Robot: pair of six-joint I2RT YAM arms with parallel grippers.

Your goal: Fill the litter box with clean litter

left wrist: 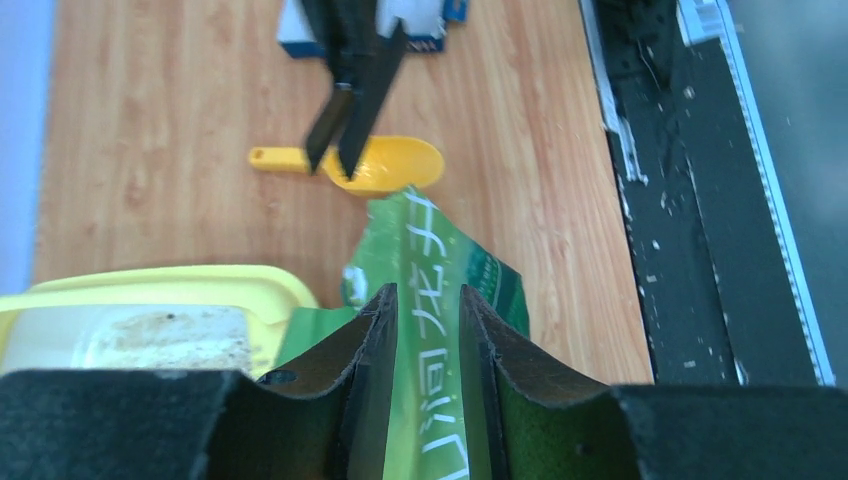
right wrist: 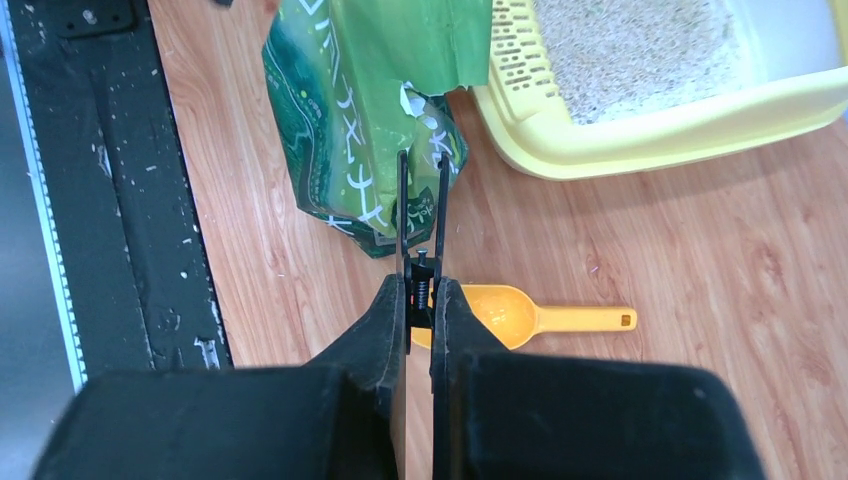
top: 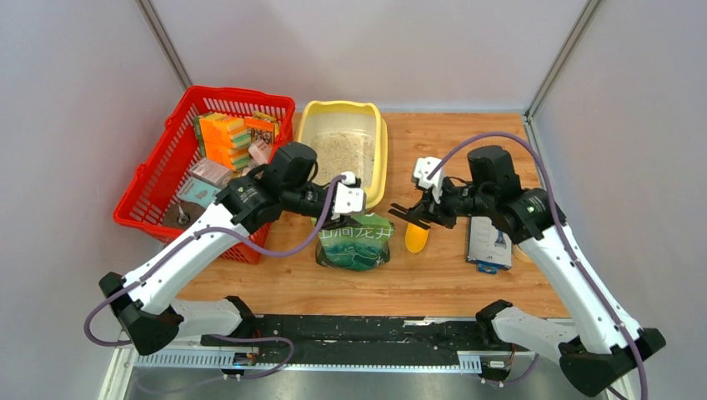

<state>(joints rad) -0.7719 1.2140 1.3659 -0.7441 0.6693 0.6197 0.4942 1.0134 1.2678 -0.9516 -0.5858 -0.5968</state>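
Two grippers hovered by a green printed pouch (top: pixel 357 246) before a part-filled litter box (top: pixel 342 107).
Farthest left, a red mesh plastic basket (top: pixel 154 179) held sponges and boxes; just right of it the pale yellow, round-cornered plastic tray sat at the back of the wooden table (top: pixel 467 142), with beige-grey granular litter (top: pixel 342 154) across its floor. The left gripper (left wrist: pixel 428 295) straddled the pouch's top, fingers partly apart; whether they pinched it I could not tell. The right gripper (right wrist: pixel 420 290) was closed on a black spring clip (right wrist: pixel 403 210) above a yellow plastic scoop (right wrist: pixel 500 312). A blue-and-white packet (top: pixel 490 242) lay right of the scoop.
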